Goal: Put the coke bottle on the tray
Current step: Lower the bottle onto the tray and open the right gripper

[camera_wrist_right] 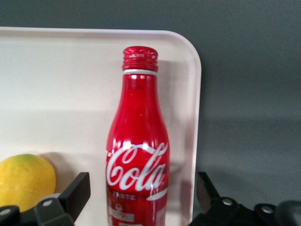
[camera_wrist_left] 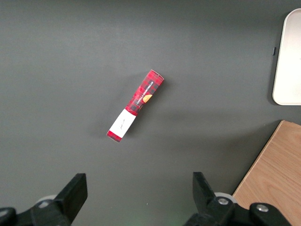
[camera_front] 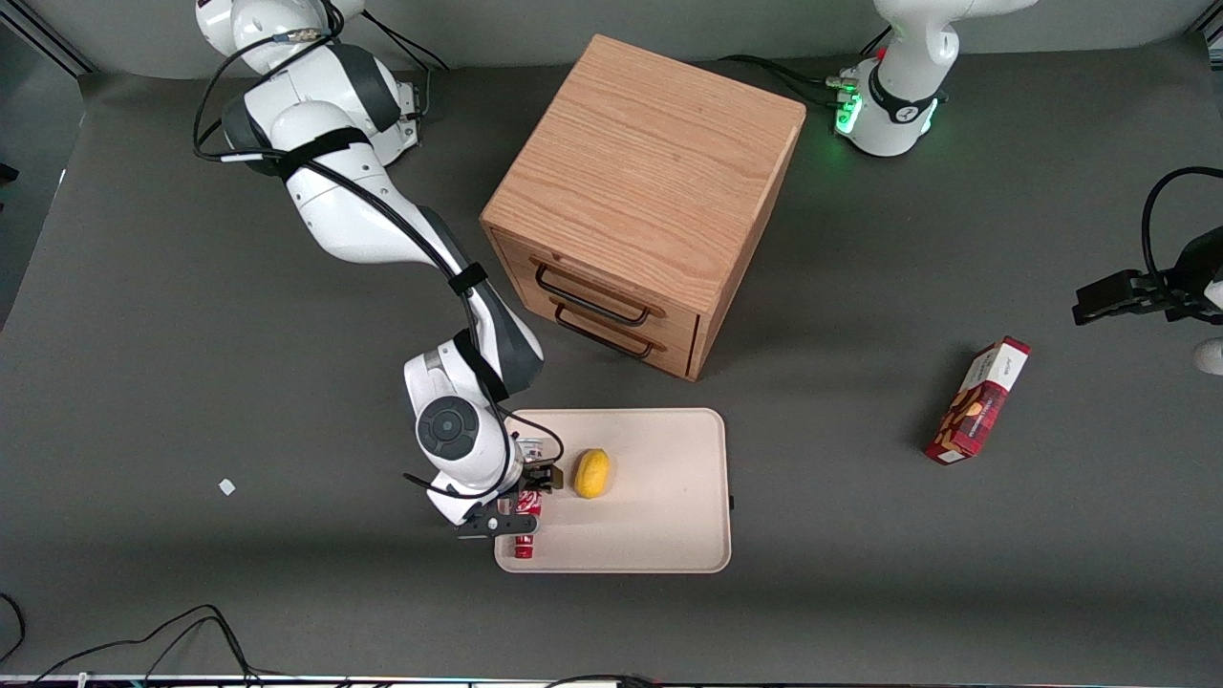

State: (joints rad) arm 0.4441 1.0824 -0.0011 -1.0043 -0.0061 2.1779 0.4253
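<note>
Two task items are in play, plus clutter. Cabinet with two drawers stands farther from the front camera than the tray. Tray is cream, low-rimmed, flat on the table. Snack carton lies well off toward the parked arm's end; not involved. Lemon sits on the tray, near the bottle.

Bottle lies on its side inside the tray, just beside the rim at the working arm's end, cap pointing toward the front camera. Gripper hovers directly over it, fingers spread wide either side of the body with clear gaps showing; nothing held.

Judgement: placement looks essentially done; remaining step is a clean retreat.

Risks:
- Round bottle on its side can roll. A finger brushing it on lift-off could push it against the rim or into the lemon.
- Rim is low and close; a hard nudge might tip the bottle over it.
- A sideways pull-out would likely drag it; a straight lift is safest.
</note>
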